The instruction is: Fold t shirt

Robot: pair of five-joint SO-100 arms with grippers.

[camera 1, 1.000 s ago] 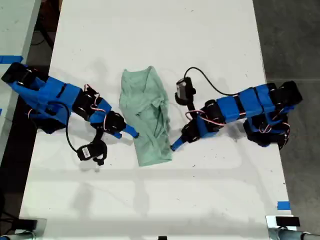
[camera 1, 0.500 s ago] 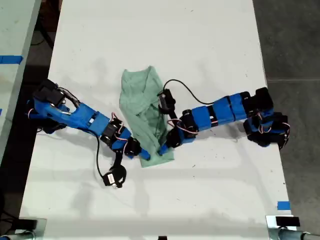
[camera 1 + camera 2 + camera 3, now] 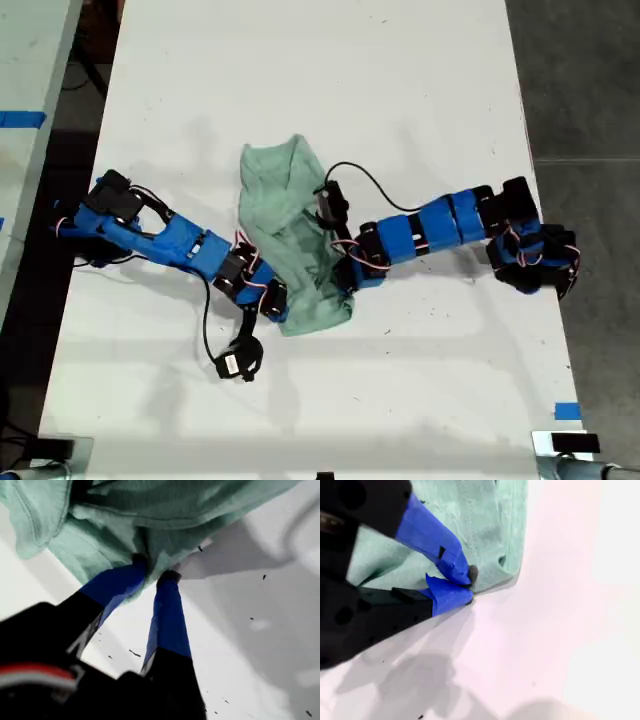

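The t shirt (image 3: 290,215) is a wrinkled pale mint-green cloth lying lengthwise in the middle of the white table (image 3: 400,90). My first gripper (image 3: 283,308) reaches in from the exterior view's left, at the shirt's near corner on that side. In the first wrist view its blue fingers (image 3: 167,610) pinch a bunched fold of the t shirt (image 3: 150,515), so the first gripper (image 3: 155,571) is shut on the cloth. My second gripper (image 3: 345,290) comes from the exterior view's right. It (image 3: 469,586) is shut on the hemmed corner of the t shirt (image 3: 485,525).
The table's long edges run along both sides of the exterior view, with dark floor (image 3: 590,80) beyond the right one. A blue tape mark (image 3: 566,410) sits near the table's lower right corner in that view. A black cable (image 3: 375,180) loops over the second arm.
Both arms stretched inward and down the exterior view to the shirt's lower end. Each gripper closed on a lower corner, and that end of the cloth spread slightly wider.
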